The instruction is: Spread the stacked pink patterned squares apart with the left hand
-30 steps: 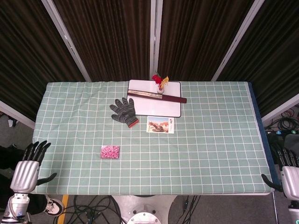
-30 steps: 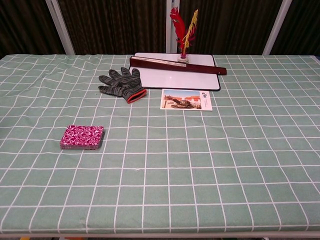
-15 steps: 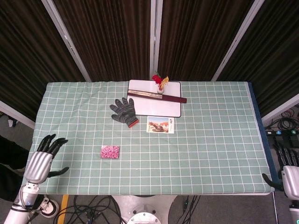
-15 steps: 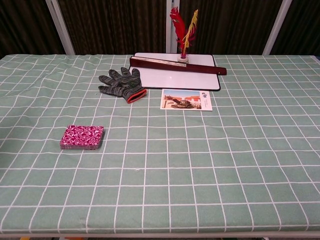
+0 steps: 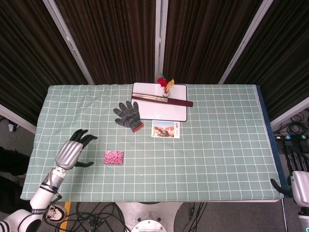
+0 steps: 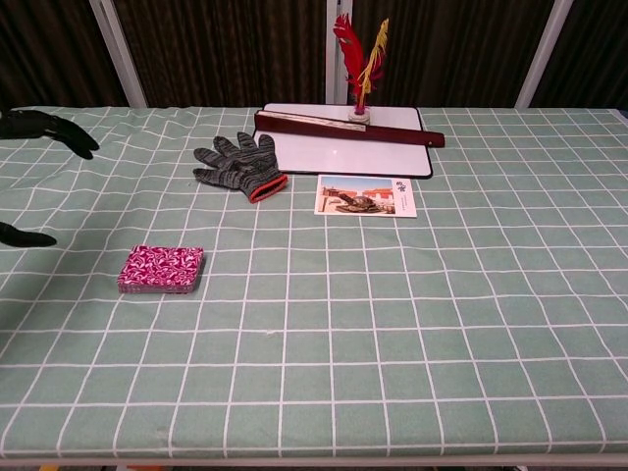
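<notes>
The pink patterned squares lie in one neat stack on the green checked tablecloth, toward the front left. My left hand hovers over the cloth just left of the stack, fingers spread and empty, a short gap away from it. In the chest view only its dark fingertips show at the left edge. My right hand hangs beside the table's right front corner, fingers apart, holding nothing.
A grey knit glove lies behind the stack. A postcard sits mid-table. At the back are a whiteboard, a dark folded fan and a small vase with feathers.
My left hand has come down from beside the table's left front corner and moved right over the cloth, close to the stack. The stack and right hand have not moved.
</notes>
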Tool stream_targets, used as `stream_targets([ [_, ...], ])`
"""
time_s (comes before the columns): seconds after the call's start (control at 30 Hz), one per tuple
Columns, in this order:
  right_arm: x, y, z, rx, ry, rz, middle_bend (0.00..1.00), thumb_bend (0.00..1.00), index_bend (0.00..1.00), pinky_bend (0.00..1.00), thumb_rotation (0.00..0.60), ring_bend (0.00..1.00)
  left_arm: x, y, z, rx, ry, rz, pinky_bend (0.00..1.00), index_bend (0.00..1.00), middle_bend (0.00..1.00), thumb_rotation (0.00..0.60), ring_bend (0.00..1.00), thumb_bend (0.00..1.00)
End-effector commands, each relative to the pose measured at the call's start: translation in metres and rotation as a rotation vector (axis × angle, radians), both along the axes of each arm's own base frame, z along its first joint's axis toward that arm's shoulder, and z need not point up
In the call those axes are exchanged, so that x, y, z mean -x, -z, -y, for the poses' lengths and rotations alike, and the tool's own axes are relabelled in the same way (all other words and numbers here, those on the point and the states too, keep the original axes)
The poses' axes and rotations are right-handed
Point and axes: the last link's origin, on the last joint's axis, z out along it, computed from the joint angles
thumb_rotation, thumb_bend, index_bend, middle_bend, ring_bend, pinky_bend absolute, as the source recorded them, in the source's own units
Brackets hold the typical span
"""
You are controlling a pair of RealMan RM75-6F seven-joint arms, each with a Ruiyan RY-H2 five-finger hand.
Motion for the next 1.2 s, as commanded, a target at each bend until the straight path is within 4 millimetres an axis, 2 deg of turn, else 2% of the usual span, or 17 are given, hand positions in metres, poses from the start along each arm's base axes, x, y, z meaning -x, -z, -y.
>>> stream_targets([
  [0.03, 0.0, 0.0, 0.001, 0.002, 0.0, 0.004, 0.0, 0.12, 0.0, 0.0, 0.6, 0.0, -0.008, 0.014, -0.002, 0.045, -0.014, 0.024, 0.07, 0.22, 0.23, 0.6, 0.07, 0.04],
  [0.47, 0.0, 0.005, 0.006, -0.016, -0.011, 0.019, 0.0, 0.12, 0.0, 0.0, 0.6, 0.0, -0.032, 0.063, 0.005, 0.099, -0.021, -0.035, 0.09, 0.22, 0.25, 0.6, 0.1, 0.04],
  [0.7, 0.002, 0.005, 0.005, -0.021, -0.003, 0.018, 0.0, 0.12, 0.0, 0.0, 0.6, 0.0, -0.041, 0.08, 0.002, 0.102, 0.009, -0.079, 0.09, 0.22, 0.25, 0.6, 0.1, 0.04],
  [1.2, 0.007, 0.004, 0.005, -0.024, 0.013, 0.022, 0.0, 0.12, 0.0, 0.0, 0.6, 0.0, -0.034, 0.095, -0.003, 0.084, 0.005, -0.152, 0.09, 0.22, 0.26, 0.6, 0.1, 0.07],
])
